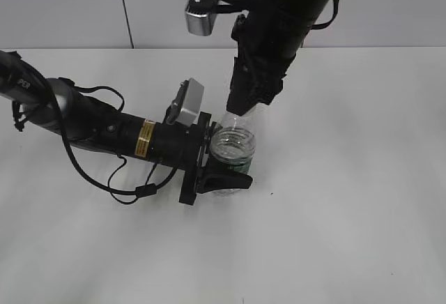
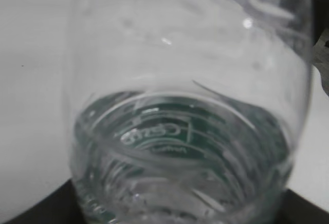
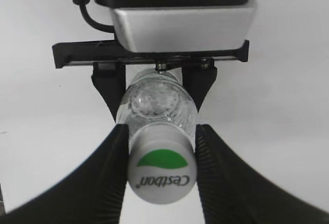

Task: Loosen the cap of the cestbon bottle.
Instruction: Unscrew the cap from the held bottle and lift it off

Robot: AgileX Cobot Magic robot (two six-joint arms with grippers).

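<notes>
My right claw [image 3: 162,170] comes from above, fingers [image 3: 110,172] clamped on both sides of the white cap [image 3: 162,175] w/ green patch. My left claw [image 1: 226,157] reaches in from the side, clamped round the bottle [image 1: 233,143] body at the green label. Bottle stands upright on the white table [image 1: 348,213], approx mid-table.

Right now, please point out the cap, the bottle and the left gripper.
cap [image 3: 161,173]: right wrist view, on its printed top.
cestbon bottle [image 1: 233,149]: exterior view, on the clear body above the label.
left gripper [image 1: 217,159]: exterior view, between its fingertips, around the bottle.
</notes>
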